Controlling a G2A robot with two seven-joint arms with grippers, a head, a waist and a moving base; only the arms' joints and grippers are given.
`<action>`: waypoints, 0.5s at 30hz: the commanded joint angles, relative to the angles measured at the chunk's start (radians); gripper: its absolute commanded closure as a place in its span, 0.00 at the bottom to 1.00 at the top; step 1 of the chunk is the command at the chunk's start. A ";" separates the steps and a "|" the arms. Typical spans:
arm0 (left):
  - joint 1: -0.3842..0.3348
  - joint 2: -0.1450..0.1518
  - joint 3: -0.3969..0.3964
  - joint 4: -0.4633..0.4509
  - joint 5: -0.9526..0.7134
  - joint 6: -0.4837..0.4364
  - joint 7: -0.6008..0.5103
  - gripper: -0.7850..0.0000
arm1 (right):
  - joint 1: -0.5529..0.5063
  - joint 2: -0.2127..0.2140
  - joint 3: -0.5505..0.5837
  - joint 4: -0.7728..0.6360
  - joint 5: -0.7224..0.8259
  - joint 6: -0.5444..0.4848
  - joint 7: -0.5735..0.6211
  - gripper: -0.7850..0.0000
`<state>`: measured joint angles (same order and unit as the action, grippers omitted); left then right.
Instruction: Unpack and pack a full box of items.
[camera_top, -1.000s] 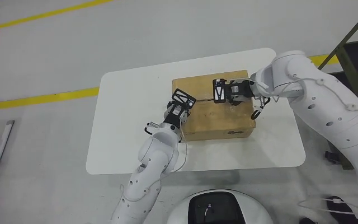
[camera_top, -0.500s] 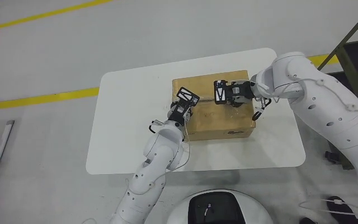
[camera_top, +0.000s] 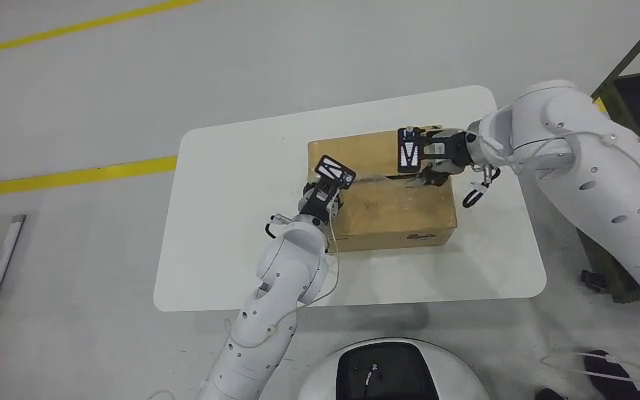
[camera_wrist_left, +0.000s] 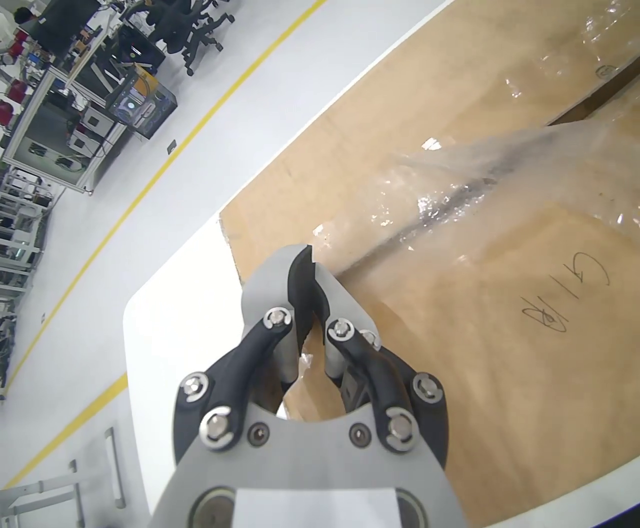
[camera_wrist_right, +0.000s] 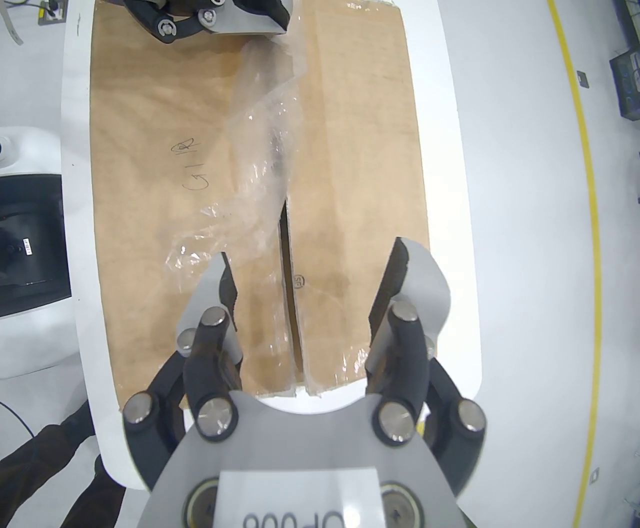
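Observation:
A brown cardboard box (camera_top: 385, 205) lies closed on the white table (camera_top: 230, 200). My left gripper (camera_wrist_left: 307, 265) sits at the box's left end (camera_top: 330, 178), shut on a strip of clear tape (camera_wrist_left: 450, 200). The strip is lifted off the top seam and stretches loosely along the box (camera_wrist_right: 150, 150). The crumpled tape (camera_wrist_right: 260, 130) still clings near the middle. My right gripper (camera_wrist_right: 312, 270) hovers open over the seam gap (camera_wrist_right: 285, 260) at the box's opposite end (camera_top: 410, 150), one finger on each side of it.
Bare tabletop extends left of the box (camera_top: 230, 230), with a narrower band in front (camera_top: 430, 270). A yellow floor line (camera_top: 80, 175) runs beyond the table's left edge.
My right gripper has drawn back along the seam toward the box's right end. My left gripper shifted slightly further over the box's left end, with the tape still pinched.

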<state>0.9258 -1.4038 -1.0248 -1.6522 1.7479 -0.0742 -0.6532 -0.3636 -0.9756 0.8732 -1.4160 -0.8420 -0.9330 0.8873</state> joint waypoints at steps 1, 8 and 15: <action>0.000 -0.001 -0.001 0.002 0.000 -0.002 0.002 1.00 | -0.014 0.010 0.027 -0.003 0.022 0.007 -0.007 0.00; -0.003 -0.008 -0.002 0.011 -0.001 -0.006 0.009 1.00 | -0.125 0.051 0.167 -0.022 0.174 0.094 -0.079 0.00; -0.006 -0.014 -0.004 0.012 -0.003 -0.007 0.014 0.93 | -0.262 0.072 0.211 -0.070 0.224 0.122 -0.143 0.66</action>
<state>0.9201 -1.4170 -1.0288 -1.6406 1.7459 -0.0798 -0.6394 -0.6132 -0.9039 1.0859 -1.4770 -0.6132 -0.8156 0.7558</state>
